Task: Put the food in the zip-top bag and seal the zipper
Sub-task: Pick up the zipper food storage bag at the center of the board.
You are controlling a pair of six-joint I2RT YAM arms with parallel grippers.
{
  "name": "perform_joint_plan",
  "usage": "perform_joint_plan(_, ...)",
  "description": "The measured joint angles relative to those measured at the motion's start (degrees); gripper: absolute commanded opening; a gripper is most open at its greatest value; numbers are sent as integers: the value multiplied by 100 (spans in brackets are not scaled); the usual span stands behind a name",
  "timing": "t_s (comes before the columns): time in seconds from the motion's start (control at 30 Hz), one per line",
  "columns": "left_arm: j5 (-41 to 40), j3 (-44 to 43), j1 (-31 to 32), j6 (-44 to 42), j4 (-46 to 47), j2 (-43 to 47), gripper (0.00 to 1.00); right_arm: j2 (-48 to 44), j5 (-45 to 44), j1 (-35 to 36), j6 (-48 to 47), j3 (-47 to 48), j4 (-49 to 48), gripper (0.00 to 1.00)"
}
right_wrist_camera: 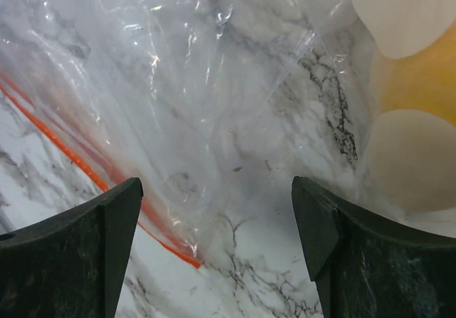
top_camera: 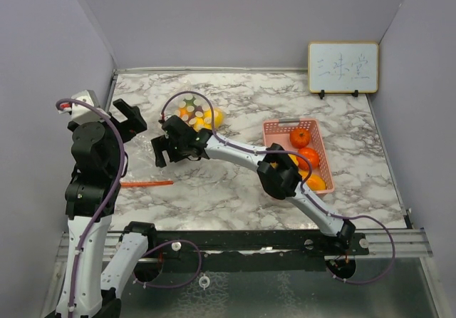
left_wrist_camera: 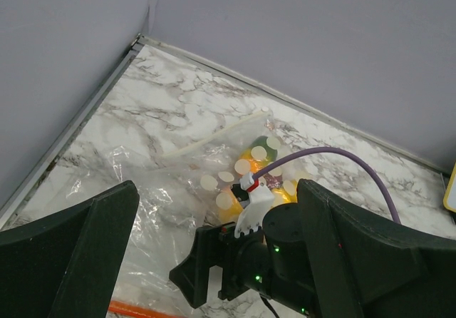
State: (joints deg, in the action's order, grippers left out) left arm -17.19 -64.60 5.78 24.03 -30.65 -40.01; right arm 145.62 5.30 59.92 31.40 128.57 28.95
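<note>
The clear zip-top bag point(left_wrist_camera: 153, 190) lies flat on the marble table, its orange zipper point(top_camera: 146, 183) at the near left end. Some food point(top_camera: 198, 114), yellow, green and orange toy pieces, sits inside its far end behind white dots. It also shows in the left wrist view point(left_wrist_camera: 258, 158) and the right wrist view point(right_wrist_camera: 420, 83). More orange food point(top_camera: 300, 137) lies in the pink basket point(top_camera: 274, 127). My right gripper point(top_camera: 165, 148) is open and empty, low over the bag's middle point(right_wrist_camera: 214, 247). My left gripper point(top_camera: 130, 118) is open and empty, raised above the bag's left side point(left_wrist_camera: 217, 211).
A small whiteboard point(top_camera: 343, 67) stands at the back right. Grey walls enclose the table on the left, back and right. The right arm point(top_camera: 235, 150) stretches across the middle from the basket toward the bag.
</note>
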Motion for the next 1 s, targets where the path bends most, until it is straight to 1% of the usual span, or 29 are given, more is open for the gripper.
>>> perform_joint_plan(0.13,2,0,74,-87,-2,11,95,68,-11,4,-142,0,-404,82)
perform_joint_plan(0.27,22,2,107,-131,-4,11,95,219,238,4,-168,52,-870,73)
perform_joint_plan(0.3,28,7,109,-144,-2,11,95,267,291,7,-166,59,-946,69)
perform_joint_plan(0.33,28,13,109,-146,-2,11,95,304,332,9,-155,59,-988,62)
perform_joint_plan(0.37,31,22,109,-151,-9,9,95,358,380,13,-153,57,-1019,50)
perform_joint_plan(0.43,42,37,109,-153,-22,7,94,389,479,15,-133,50,-1132,20)
perform_joint_plan(0.47,48,44,109,-153,-33,4,94,389,529,15,-122,37,-1169,8)
perform_joint_plan(0.5,66,55,109,-153,-37,2,93,387,575,15,-94,22,-1224,3)
perform_joint_plan(0.6,114,70,109,-149,-68,-11,90,374,671,15,-7,-160,-1471,2)
perform_joint_plan(0.63,127,68,109,-151,-76,-20,86,330,673,13,28,-321,-1587,2)
perform_joint_plan(0.7,144,70,109,-155,-87,-33,72,105,662,-4,173,-863,-1823,2)
perform_joint_plan(0.73,151,68,109,-160,-90,-37,69,-11,656,-26,234,-1080,-1851,2)
perform_joint_plan(0.83,227,66,109,-188,-94,-50,63,-817,638,-160,822,-2201,-2052,2)
perform_joint_plan(0.9,350,42,109,-210,-81,-70,62,-1604,688,-391,1373,-3069,-2262,2)
perform_joint_plan(0.97,540,-37,109,-212,-70,-118,60,-2579,809,-822,2100,-3998,-2625,2)
perform_joint_plan(1.0,673,-90,109,-210,-28,-144,59,-3032,852,-1082,2380,-4319,-2734,2)
